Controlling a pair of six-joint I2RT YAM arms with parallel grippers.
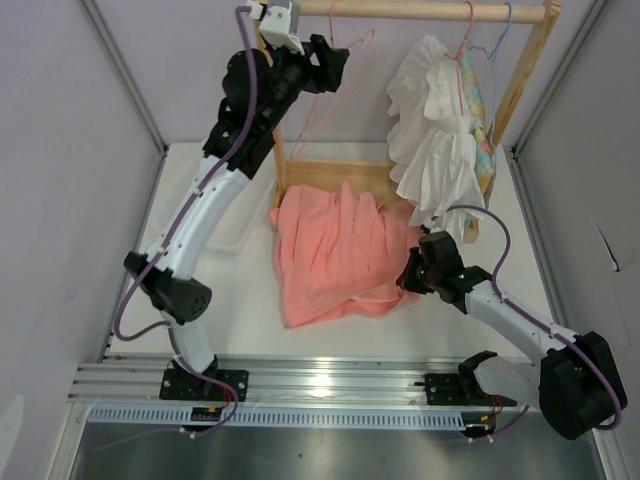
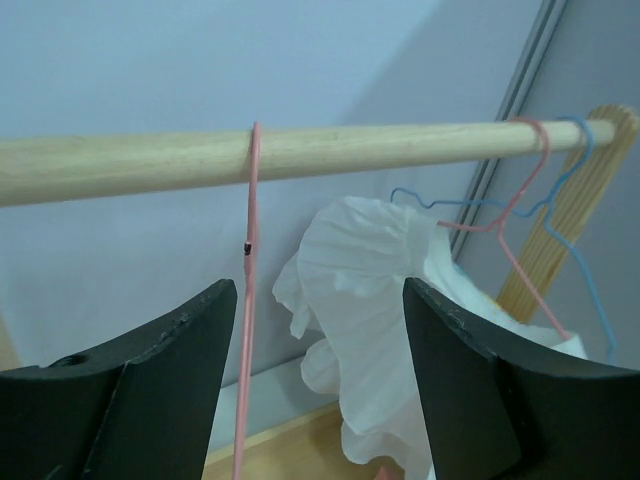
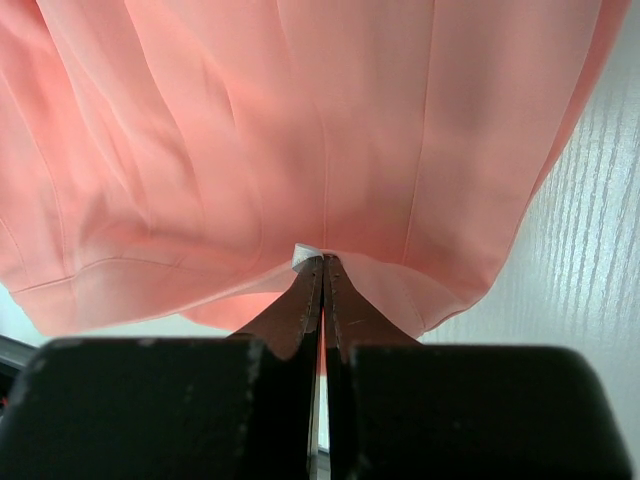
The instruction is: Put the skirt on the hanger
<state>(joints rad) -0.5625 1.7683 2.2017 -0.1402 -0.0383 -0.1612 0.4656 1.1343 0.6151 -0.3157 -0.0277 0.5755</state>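
The salmon-pink pleated cloth skirt (image 1: 335,250) lies crumpled on the white table (image 1: 520,230) below the round wooden rail (image 1: 420,12), and the right gripper (image 3: 322,262) is pinched tight on its edge. The thin pink wire hanger (image 2: 247,330) hangs from the rail's left part. The left gripper (image 2: 320,300) sits just under the rail with its jaws spread wide, the hanger's wire between them and apparently touching neither. Farther right along the rail hang a white ruffled garment (image 1: 430,130) and a blue wire hanger (image 2: 585,250).
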